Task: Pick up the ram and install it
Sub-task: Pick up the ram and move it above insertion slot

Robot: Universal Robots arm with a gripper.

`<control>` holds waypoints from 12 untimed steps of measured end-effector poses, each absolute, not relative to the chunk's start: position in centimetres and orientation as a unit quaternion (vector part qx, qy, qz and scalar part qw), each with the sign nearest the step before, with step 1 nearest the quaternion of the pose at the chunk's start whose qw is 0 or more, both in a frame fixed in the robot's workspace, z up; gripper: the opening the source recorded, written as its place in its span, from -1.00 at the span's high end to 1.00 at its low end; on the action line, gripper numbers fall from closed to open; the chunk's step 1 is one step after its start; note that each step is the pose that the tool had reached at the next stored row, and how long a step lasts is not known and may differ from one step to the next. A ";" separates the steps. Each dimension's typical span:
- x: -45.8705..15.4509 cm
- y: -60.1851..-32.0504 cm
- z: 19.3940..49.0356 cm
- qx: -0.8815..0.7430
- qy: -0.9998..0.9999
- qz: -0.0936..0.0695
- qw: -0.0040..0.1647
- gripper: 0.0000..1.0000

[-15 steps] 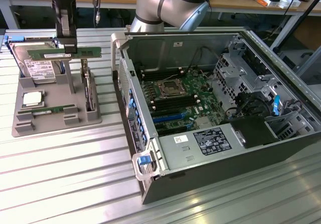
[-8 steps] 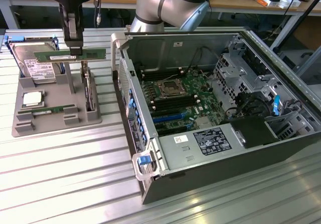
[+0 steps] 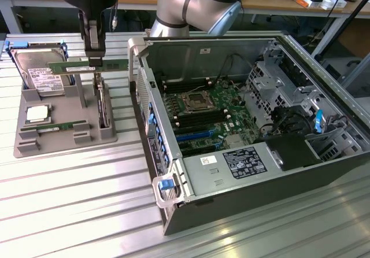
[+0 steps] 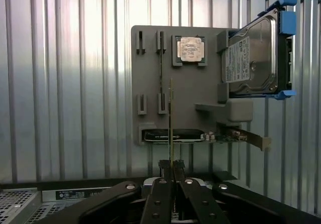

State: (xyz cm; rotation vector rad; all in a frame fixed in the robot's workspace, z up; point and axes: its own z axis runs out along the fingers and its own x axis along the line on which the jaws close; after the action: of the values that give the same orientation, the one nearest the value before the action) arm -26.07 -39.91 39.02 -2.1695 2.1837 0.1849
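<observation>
Ram [image 3: 69,67] pinched in gripper [image 3: 95,55] — above tray [image 3: 87,104].

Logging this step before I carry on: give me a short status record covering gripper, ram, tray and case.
gripper: shut on the ram
ram: held level above the grey tray, outside the case
grey tray: holds a second stick, processor chip, hard drive
case: open, motherboard exposed

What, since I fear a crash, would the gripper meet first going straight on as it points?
Likely the upright dark expansion card in the grey plastic tray below the gripper; depth is unclear.
</observation>
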 end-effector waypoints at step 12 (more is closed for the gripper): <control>-24.5 -39.9 38.1 -0.703 0.708 0.060 0.029 0.76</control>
State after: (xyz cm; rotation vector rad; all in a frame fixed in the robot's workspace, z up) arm -24.48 -39.91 38.09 -2.1696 2.1837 0.1850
